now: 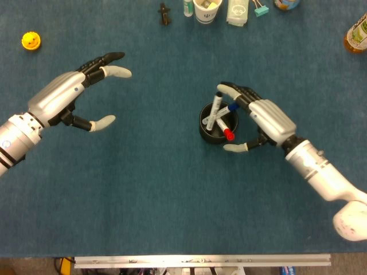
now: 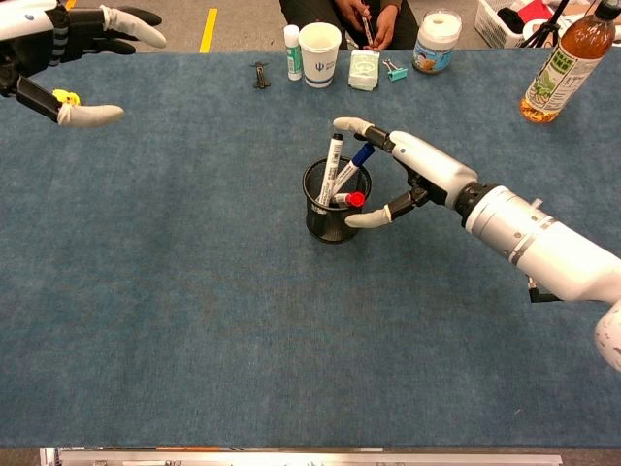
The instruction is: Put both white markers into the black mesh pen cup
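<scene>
Black mesh pen cup [image 1: 213, 127] just beside right hand [image 1: 265, 117], mid-table.

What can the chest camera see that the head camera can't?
Only the chest view shows a person's hands past the table's far edge, a white basket, and most of the juice bottle. Only the head view shows the left hand whole. Both show the pen cup with markers and the right hand beside it.

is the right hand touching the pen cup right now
Apart. The chest view shows blue table between the right palm and the black mesh pen cup.
</scene>
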